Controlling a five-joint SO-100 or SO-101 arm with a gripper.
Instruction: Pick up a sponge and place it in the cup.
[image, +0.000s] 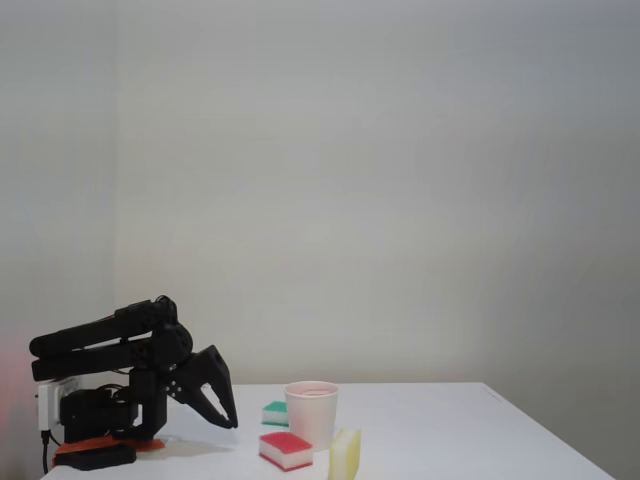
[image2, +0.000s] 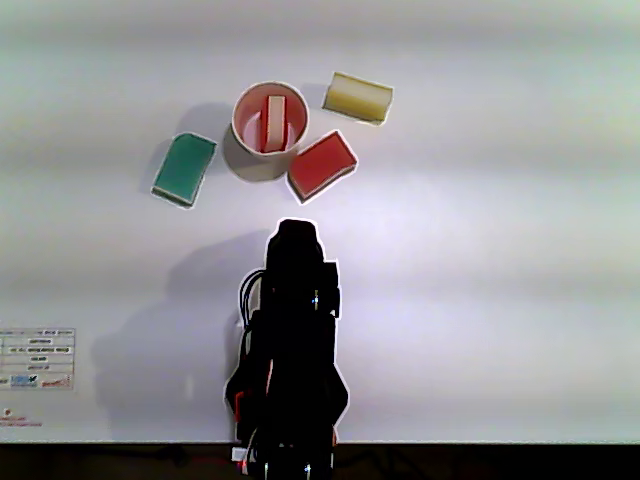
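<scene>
A white cup (image: 312, 415) stands on the white table, seen from above in the other view (image2: 246, 160). Inside the cup a red-topped sponge (image2: 274, 122) stands on its edge. A second red-topped sponge (image: 285, 449) (image2: 322, 164) lies flat on the table, touching or almost touching the cup's side. My black gripper (image: 230, 423) (image2: 297, 228) points down at the table, left of the cup in the fixed view and apart from it. Its fingers look shut with nothing between them. The arm is folded back over its base.
A green-topped sponge (image: 275, 412) (image2: 184, 168) lies on the cup's other side. A pale yellow sponge (image: 345, 453) (image2: 358, 97) stands near the cup. The arm's base (image: 95, 450) sits at the table's edge. A printed label (image2: 37, 360) lies on the table beside it.
</scene>
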